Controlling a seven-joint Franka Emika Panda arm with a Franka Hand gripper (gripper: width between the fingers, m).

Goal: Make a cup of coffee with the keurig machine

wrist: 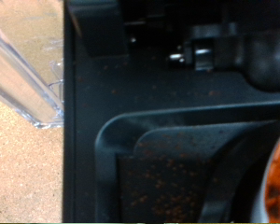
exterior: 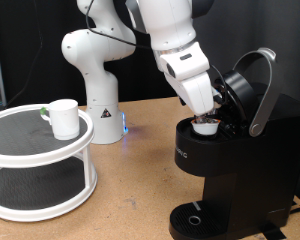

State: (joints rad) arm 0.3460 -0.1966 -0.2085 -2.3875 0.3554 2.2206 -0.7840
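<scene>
The black keurig machine (exterior: 230,165) stands at the exterior view's right with its silver-grey lid handle (exterior: 262,90) raised and the pod chamber open. My gripper (exterior: 206,116) reaches down into the chamber, right at a small white pod (exterior: 206,127) sitting in it. Its fingers are hidden by the hand. The white cup (exterior: 63,117) stands on the top tier of a white round stand (exterior: 40,142) at the exterior view's left, far from the gripper. The wrist view shows the machine's black body (wrist: 159,112) close up, with no fingers in view.
The white robot arm base (exterior: 95,90) stands on the wooden table behind the stand. The machine's drip base (exterior: 195,218) holds nothing. In the wrist view a clear plastic water tank (wrist: 28,65) sits beside the machine over the wooden table (wrist: 23,177).
</scene>
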